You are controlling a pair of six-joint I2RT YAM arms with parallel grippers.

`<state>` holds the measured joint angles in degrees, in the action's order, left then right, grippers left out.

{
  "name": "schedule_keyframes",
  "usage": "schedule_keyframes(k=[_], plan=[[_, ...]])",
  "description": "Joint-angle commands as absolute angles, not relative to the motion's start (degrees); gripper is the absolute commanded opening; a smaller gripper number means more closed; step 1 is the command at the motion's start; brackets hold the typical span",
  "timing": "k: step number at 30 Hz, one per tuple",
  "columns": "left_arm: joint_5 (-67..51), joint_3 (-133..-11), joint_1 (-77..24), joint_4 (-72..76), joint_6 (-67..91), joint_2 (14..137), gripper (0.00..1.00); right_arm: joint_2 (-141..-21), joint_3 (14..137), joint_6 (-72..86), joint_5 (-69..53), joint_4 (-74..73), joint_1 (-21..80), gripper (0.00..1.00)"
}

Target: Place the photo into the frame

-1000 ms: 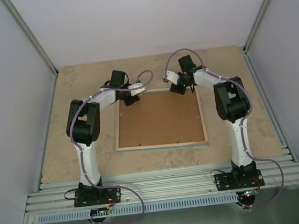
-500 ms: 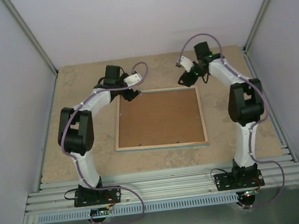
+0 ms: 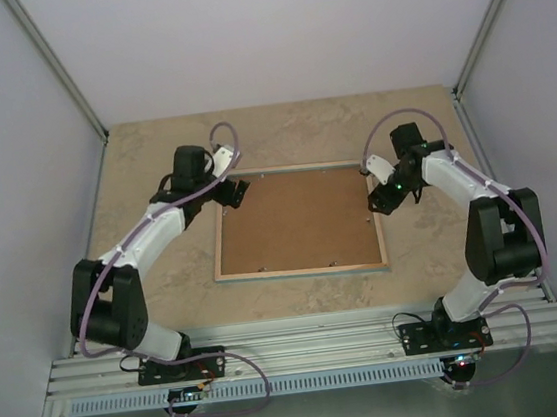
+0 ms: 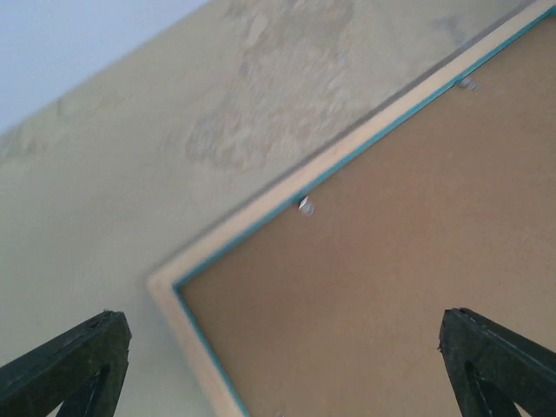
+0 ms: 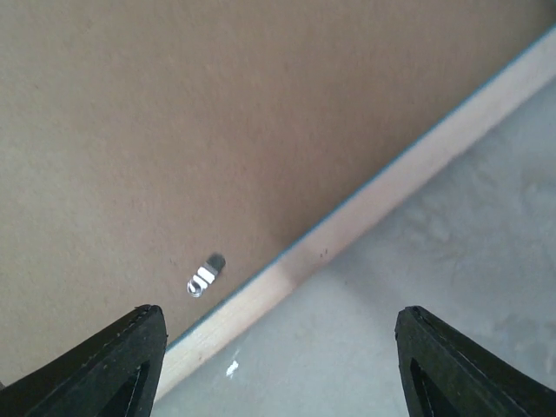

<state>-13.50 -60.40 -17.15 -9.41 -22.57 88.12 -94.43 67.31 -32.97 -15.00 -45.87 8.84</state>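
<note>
On the table, the frame back up, long axis left-right.

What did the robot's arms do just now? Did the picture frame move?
Both elbows swung outward. The right end effector slid from the far edge of the pale-wood, turquoise-lined rectangular frame round to its right side; the left end effector drew slightly left at the far-left corner. Both opened, holding nothing. The frame stayed put, brown backing up.

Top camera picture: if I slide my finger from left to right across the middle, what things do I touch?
left arm → brown backing panel → right arm
</note>
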Motion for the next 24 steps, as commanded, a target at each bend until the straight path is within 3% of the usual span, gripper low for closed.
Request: schedule_keyframes(k=[1,11,24], plan=[[-0.77,-53.74,-17.17,-8.43,-8.63,81.77,0.99,-91.64,64.38,-23.78,-10.98,-46.12,8.7,0.74],[-1.17,-48.44,-9.76,-12.29,-0.56,78.43,0.99,-96.34,62.03,-9.52,-15.14,-44.21,8.7,0.79],[2.82,-46.07,-9.67,-9.89,1.61,77.74,0.99,-102.77,63.59,-1.99,-15.98,-43.32,9.59,0.66]])
